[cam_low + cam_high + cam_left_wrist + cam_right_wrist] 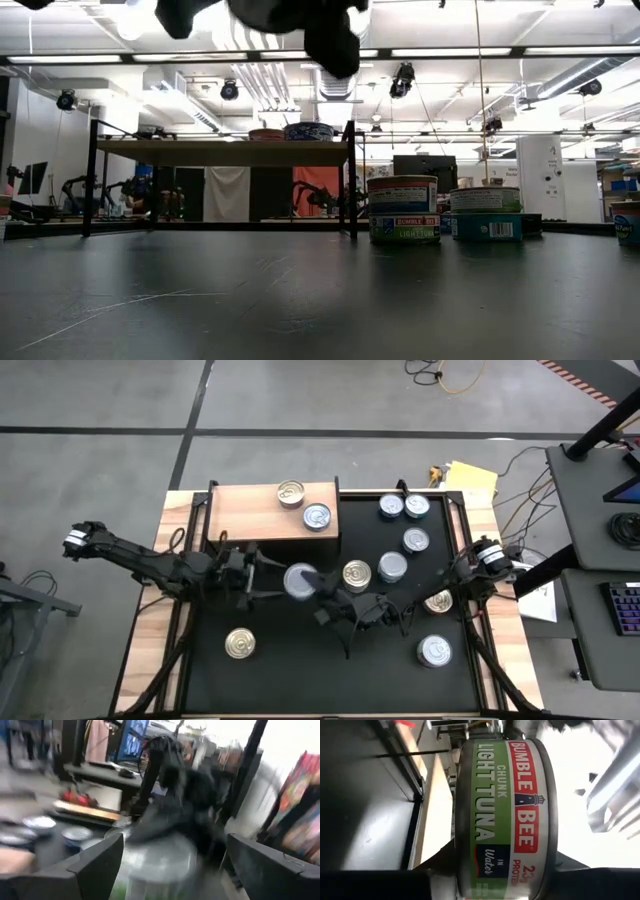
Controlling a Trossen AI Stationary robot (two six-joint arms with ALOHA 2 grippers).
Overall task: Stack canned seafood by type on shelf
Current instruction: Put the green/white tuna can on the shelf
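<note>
A silver-topped tuna can [299, 580] with a green and red label [502, 805] hangs over the middle of the black table. My right gripper [314, 586] is shut on it, reaching in from the right. My left gripper [272, 580] stands open at the can's left. Its fingers [100, 865] are on either side of the can [160, 860], apart from it. The wooden shelf [262, 510] at the far left carries a gold-topped can [290, 493] and a silver-topped can [317, 517] on its flat top. My right gripper pinches the tuna can between its two fingers, one finger [437, 867] at each flat end [462, 845], the label's side facing the wrist. The fingers come in level from the table's right side. The can stays upright, its top up, lifted clear of the table.
Several silver-topped cans [404, 530] stand at the table's far right. A gold one [356, 574] sits close to the held can, another gold one [240, 643] at the near left. One more can [434, 651] stands at the near right. The shelf's legs [352, 180] stand on the table.
</note>
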